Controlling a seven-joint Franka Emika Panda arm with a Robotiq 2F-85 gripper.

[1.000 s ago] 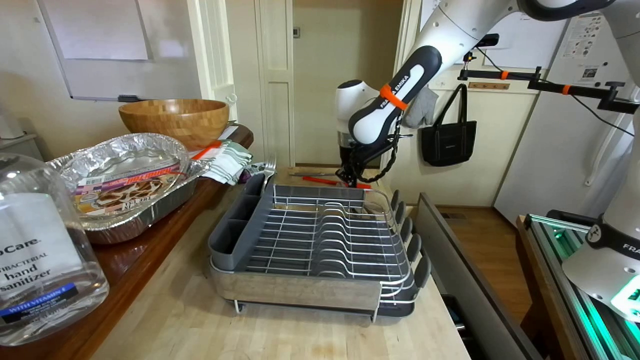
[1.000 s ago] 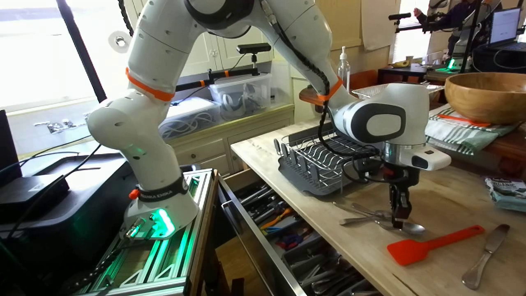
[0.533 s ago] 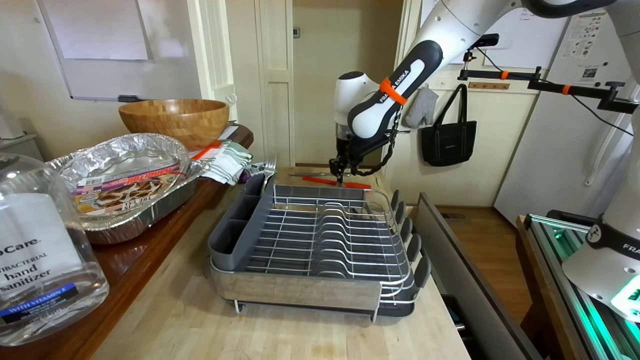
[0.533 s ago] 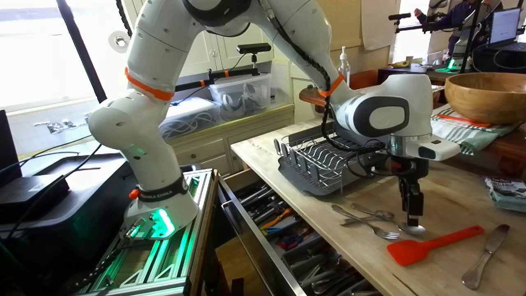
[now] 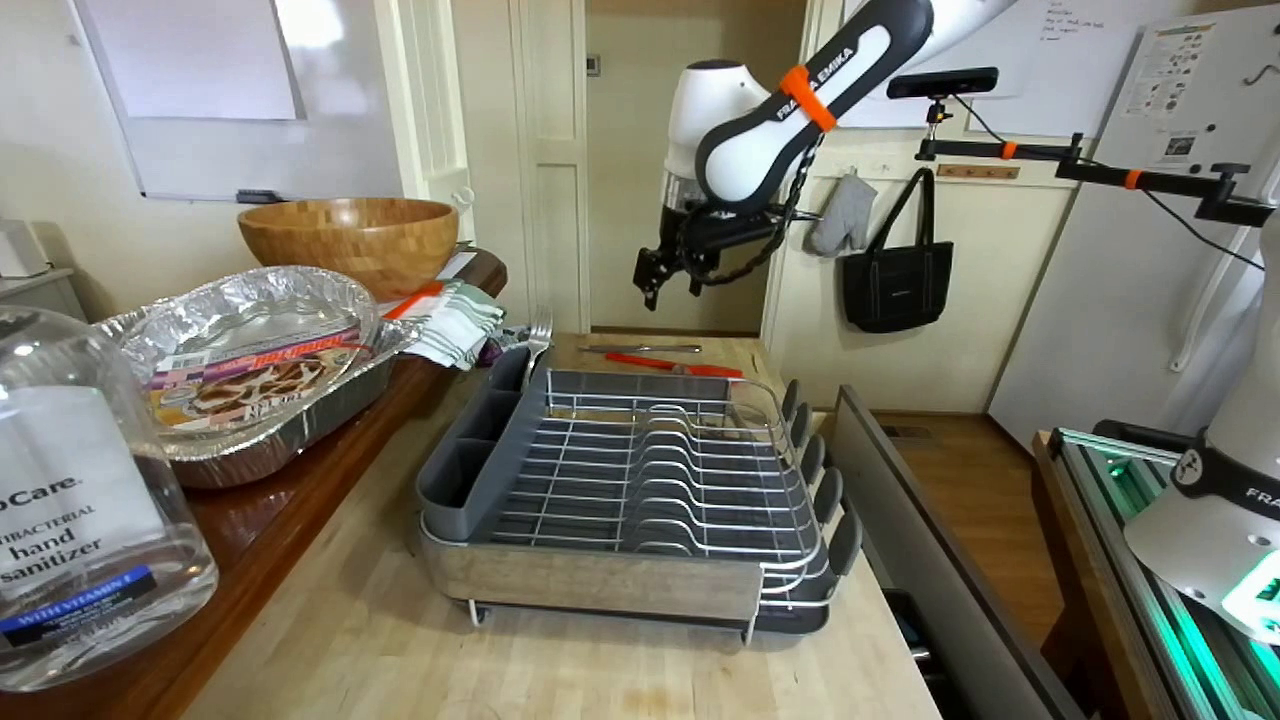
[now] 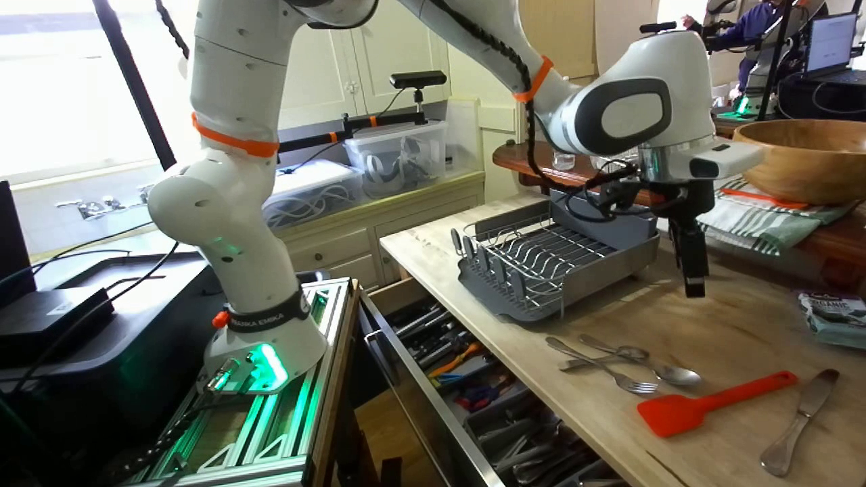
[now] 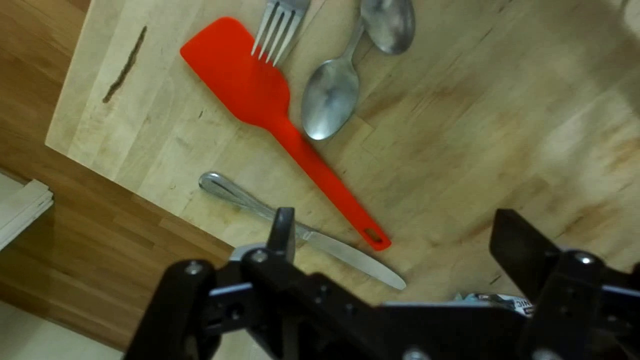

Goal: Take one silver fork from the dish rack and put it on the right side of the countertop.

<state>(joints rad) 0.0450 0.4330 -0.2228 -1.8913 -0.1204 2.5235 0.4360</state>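
A silver fork [image 6: 602, 365] lies flat on the countertop [image 6: 751, 338], beside the spoons; only its tines [image 7: 277, 30] reach into the top of the wrist view. Another fork [image 5: 540, 335] stands upright in the grey cutlery holder of the dish rack [image 5: 600, 580]. Raised well above the countertop, past the far end of the rack, my gripper [image 5: 672, 290] points down. In the wrist view the jaws of the gripper [image 7: 392, 220] stand wide apart, with nothing held between the fingers; knife and spatula handle show on the surface far below.
Two spoons [image 6: 676, 375], a red spatula [image 6: 717, 402] and a knife [image 6: 802, 419] lie near the fork. A small package [image 6: 835, 318] sits farther back. An opened drawer [image 6: 433, 392] runs along the counter's edge. A wooden bowl [image 5: 350, 240] and foil tray [image 5: 290, 420] stand on the adjoining surface.
My gripper has risen from low among the utensils to well above the countertop, and its jaws have spread. The fork, partly hidden a second ago, now shows fully on the countertop.
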